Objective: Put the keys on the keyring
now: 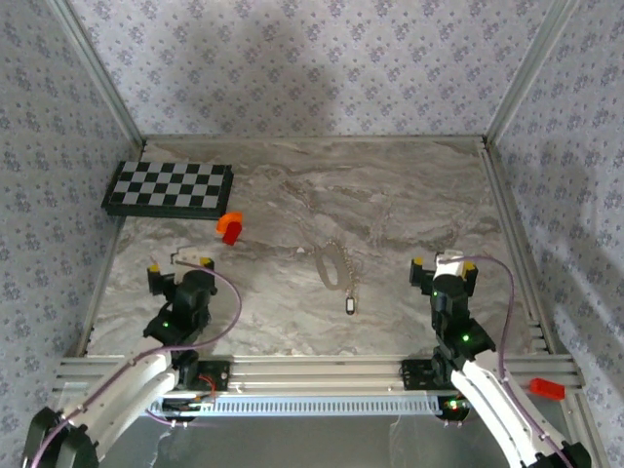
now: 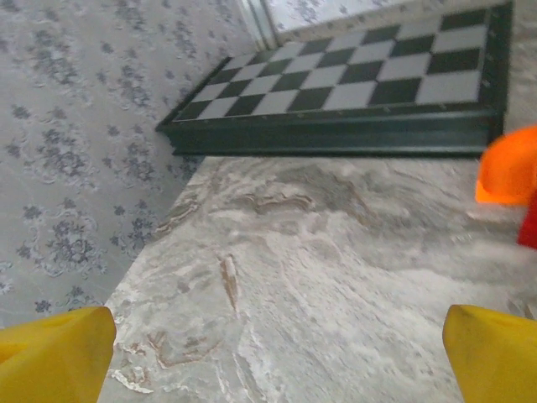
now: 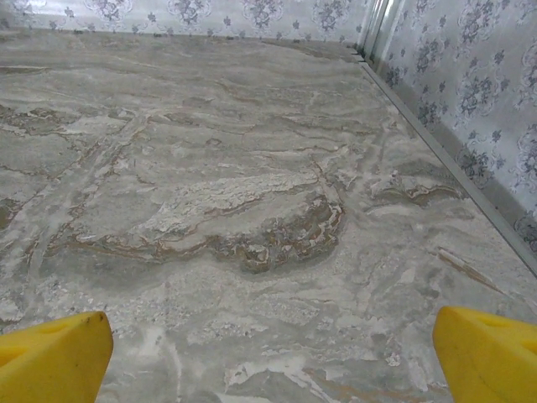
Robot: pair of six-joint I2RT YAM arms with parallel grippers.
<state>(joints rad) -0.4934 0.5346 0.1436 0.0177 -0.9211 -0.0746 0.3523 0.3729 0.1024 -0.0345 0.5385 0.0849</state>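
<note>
The keyring (image 1: 332, 263), a thin silvery oval loop with a fine chain, lies mid-table in the top view. Just below it rests a tiny tag (image 1: 350, 304) with a dark rim and a pale face. My left gripper (image 1: 181, 263) stands open at the near left, well left of both, with only bare marble between its yellow fingertips (image 2: 54, 353). On the near right, my right gripper (image 1: 444, 265) is open too, right of the tag, and its yellow fingertips (image 3: 50, 357) frame nothing but table.
A black-and-white checkerboard (image 1: 168, 188) lies at the far left, seen close by the left wrist as a checkerboard (image 2: 361, 80). An orange-red block (image 1: 230, 228) sits near its right end. Patterned walls and metal rails (image 1: 512, 234) bound the marble table.
</note>
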